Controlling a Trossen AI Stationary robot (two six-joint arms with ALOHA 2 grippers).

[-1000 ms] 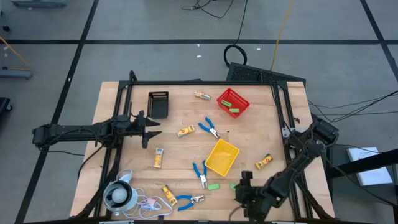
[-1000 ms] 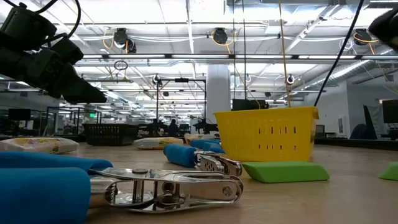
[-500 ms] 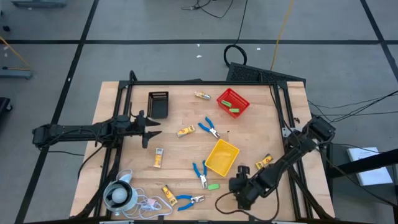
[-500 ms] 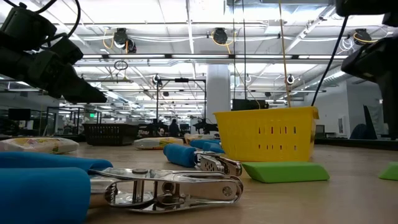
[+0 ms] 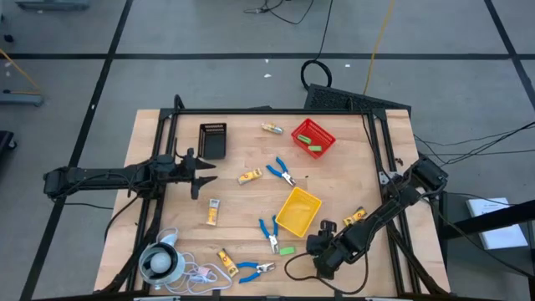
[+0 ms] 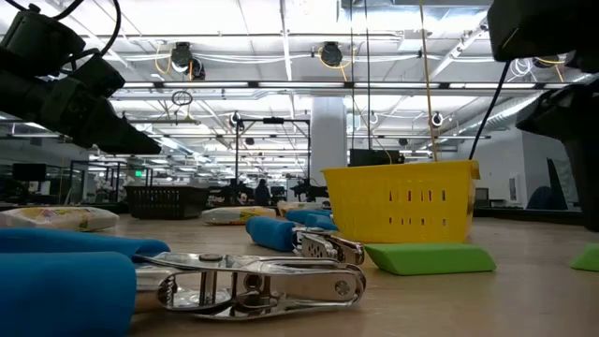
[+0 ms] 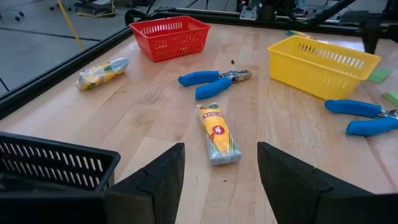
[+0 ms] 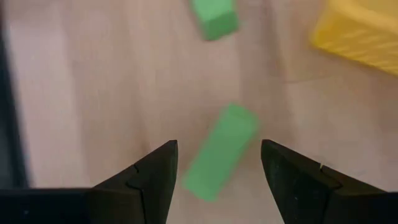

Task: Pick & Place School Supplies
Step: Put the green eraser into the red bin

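Observation:
My right gripper (image 5: 320,247) (image 8: 217,149) is open and points down near the table's near edge. Its fingers stand on either side of a bright green block (image 8: 229,127) without touching it. A second green block (image 5: 287,250) (image 8: 214,18) lies on the wood close by, and the high view hides the first one under the gripper. My left gripper (image 5: 203,174) (image 7: 221,149) is open and waits above the table's left side, facing a yellow-orange packet (image 7: 217,127). Blue-handled pliers (image 5: 282,173), (image 5: 269,234), (image 5: 251,269) and more packets (image 5: 249,177), (image 5: 213,211), (image 5: 355,217) lie scattered flat.
A yellow bin (image 5: 298,211) stands just beyond my right gripper. A red bin (image 5: 313,136) holding two green blocks sits toward the far edge, and a black bin (image 5: 213,140) is far left. A white round object with a cord (image 5: 159,263) lies at the near left corner.
My right arm has moved slightly farther in, bringing its gripper over the green block. In the low view it has come into sight at the upper right. Nothing on the table has moved.

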